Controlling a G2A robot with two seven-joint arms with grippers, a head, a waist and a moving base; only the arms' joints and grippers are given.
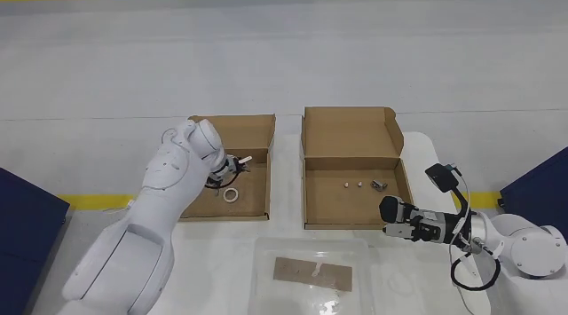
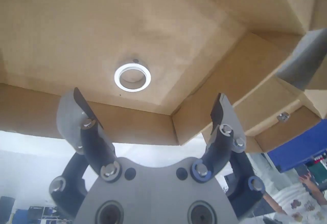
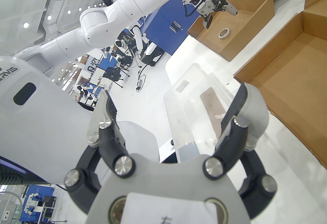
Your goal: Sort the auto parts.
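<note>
You had two boxes side by side on the table [image 1: 222, 248]. The left box [image 1: 253, 129] held a ring [image 1: 230, 194] on its floor, and the right box [image 1: 351, 133] held small parts [image 1: 359, 184] toward its back. The tray [image 1: 266, 257] lay in front of both. The left gripper [image 1: 241, 165] hung over the left box, just behind the ring. The right gripper [image 1: 387, 211] sat at the right box's front corner, right of the tray.

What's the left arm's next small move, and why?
Probably stay low in the left box and reach over toward the ring. The left gripper hangs over the box with jaws open and empty. The white ring already lies flat on the box floor, apart from them, so the gripper has to move to get over it.
</note>
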